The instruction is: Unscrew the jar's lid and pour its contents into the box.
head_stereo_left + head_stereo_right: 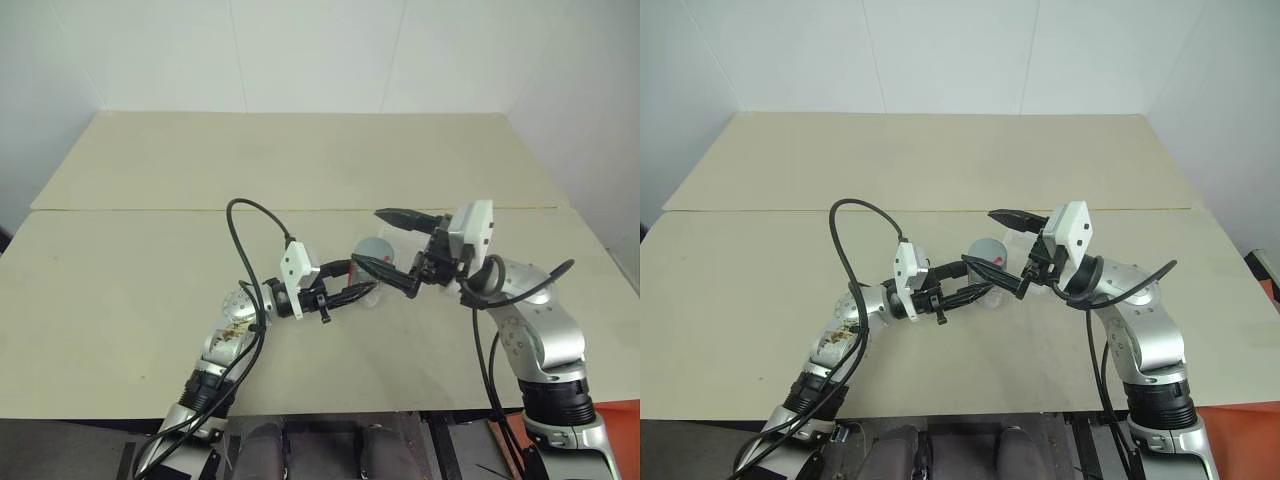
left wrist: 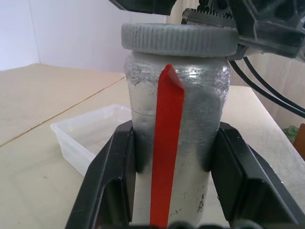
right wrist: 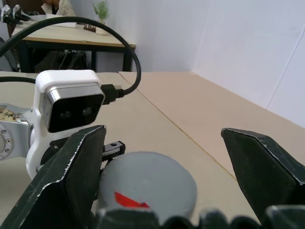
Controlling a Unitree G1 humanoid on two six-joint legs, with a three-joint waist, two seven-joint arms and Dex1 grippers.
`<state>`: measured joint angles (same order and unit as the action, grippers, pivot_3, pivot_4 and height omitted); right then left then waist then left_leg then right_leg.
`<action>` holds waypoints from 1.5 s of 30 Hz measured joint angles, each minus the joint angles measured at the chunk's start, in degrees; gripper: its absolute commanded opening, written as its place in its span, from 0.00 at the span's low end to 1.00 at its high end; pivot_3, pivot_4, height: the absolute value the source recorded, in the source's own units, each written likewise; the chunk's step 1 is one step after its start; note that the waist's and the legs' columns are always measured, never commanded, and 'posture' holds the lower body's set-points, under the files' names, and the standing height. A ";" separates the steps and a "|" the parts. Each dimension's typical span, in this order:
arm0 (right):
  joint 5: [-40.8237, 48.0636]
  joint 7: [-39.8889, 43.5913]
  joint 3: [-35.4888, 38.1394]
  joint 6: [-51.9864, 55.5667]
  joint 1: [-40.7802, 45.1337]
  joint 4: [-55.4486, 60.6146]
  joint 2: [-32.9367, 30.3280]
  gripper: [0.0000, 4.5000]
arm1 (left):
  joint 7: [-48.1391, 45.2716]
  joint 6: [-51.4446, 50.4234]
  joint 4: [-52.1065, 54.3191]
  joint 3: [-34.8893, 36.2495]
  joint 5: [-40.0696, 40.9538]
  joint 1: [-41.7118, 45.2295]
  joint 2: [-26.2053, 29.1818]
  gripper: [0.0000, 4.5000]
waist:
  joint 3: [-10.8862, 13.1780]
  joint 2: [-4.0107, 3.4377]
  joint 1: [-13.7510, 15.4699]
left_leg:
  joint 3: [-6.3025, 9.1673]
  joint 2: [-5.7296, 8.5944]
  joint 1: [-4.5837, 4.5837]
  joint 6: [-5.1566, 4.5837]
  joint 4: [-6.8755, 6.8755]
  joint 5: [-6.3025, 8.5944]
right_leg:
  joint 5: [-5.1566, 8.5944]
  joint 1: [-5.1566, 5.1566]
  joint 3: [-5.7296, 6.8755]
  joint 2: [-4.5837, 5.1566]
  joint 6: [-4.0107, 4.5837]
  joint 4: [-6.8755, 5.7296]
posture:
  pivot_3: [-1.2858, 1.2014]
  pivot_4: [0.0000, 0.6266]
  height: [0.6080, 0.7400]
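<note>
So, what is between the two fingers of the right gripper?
Nothing: the right gripper is open above the lid, still on the jar, seen in the right wrist view.

The jar (image 2: pixel 176 143) stands upright over the middle of the table (image 1: pixel 150 200), clamped between the left gripper's (image 1: pixel 366 283) fingers, the lid (image 2: pixel 178 39) on top. The right gripper (image 1: pixel 388 242) reaches over the lid from the right, apparently not touching. The box (image 2: pixel 88 136) sits on the table to the right of the jar.
</note>
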<state>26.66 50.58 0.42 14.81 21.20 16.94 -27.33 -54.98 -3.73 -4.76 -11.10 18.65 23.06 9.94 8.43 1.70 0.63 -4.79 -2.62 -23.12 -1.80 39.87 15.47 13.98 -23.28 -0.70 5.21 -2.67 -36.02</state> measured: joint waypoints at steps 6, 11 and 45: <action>-1.21 -0.12 -1.47 -0.07 0.08 -0.02 0.01 0.99 | 0.40 0.06 0.00 0.02 -0.50 -0.04 0.09 0.41 | 0.00 0.00 0.01 | 0.00 0.00 -0.01 0.00 0.00 0.00 | 0.00 0.00 0.00 0.00 0.00 0.01 | 0.52 0.24 1.00; -1.83 -0.95 -1.63 -0.08 0.64 -0.74 0.02 0.99 | 0.37 0.06 0.09 0.04 -0.48 -0.70 0.58 0.41 | 0.00 0.00 -0.01 | 0.00 0.00 0.00 0.00 0.00 0.00 | 0.00 0.00 0.00 0.00 0.00 0.00 | 0.52 0.24 1.00; -0.70 -2.25 3.52 -0.08 -2.27 -0.67 -3.98 0.99 | 0.40 -0.01 0.13 2.94 1.69 -1.95 2.81 0.41 | 0.00 0.00 0.04 | 0.00 0.00 -0.01 0.00 0.00 0.00 | 0.00 0.01 0.00 0.01 0.00 0.02 | 0.52 0.24 1.00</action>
<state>25.97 48.33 3.94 14.73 18.92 16.26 -31.31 -54.58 -3.74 -4.63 -8.17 20.34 21.11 12.75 8.43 1.70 0.68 -4.79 -2.62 -23.13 -1.80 39.87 15.47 13.98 -23.27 -0.70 5.21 -2.67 -36.00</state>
